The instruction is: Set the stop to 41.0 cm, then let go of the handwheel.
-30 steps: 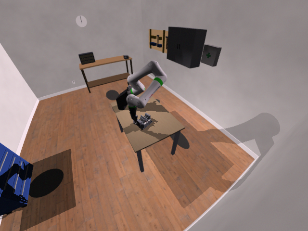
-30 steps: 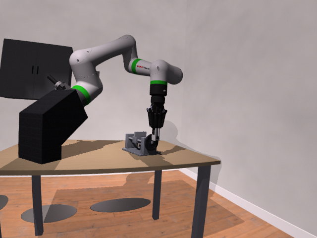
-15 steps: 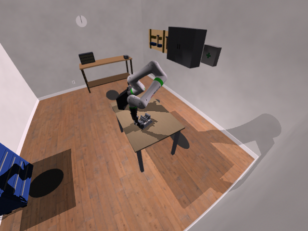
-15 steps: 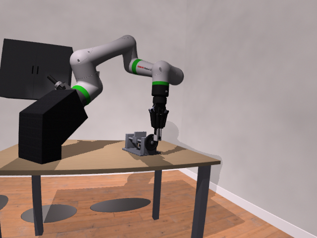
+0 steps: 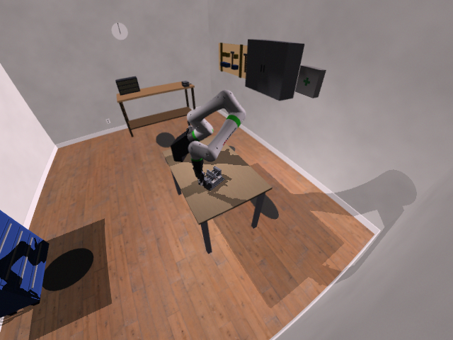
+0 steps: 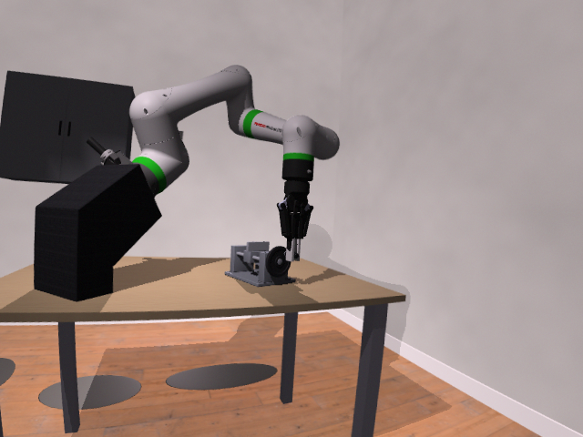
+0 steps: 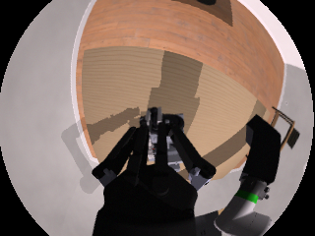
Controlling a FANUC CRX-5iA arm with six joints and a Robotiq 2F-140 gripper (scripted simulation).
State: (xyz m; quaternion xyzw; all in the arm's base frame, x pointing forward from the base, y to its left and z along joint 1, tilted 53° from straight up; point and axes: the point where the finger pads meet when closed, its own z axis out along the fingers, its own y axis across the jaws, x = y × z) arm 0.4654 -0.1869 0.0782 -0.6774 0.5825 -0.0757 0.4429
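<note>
A small grey stop fixture (image 6: 256, 269) sits on the wooden table (image 6: 188, 291), with a dark round handwheel (image 6: 276, 264) on its right end. It also shows in the top view (image 5: 213, 178). My gripper (image 6: 294, 256) points straight down at the wheel's right side and is shut on the handwheel's handle. In the wrist view the fingers close together over the grey fixture, which they mostly hide. No scale reading is legible.
The arm's black base box (image 6: 89, 230) stands on the table's left part. The table's right edge (image 6: 391, 297) lies a short way beyond the fixture. A wall is close behind. A shelf bench (image 5: 155, 100) and wall cabinet (image 5: 273, 68) stand far off.
</note>
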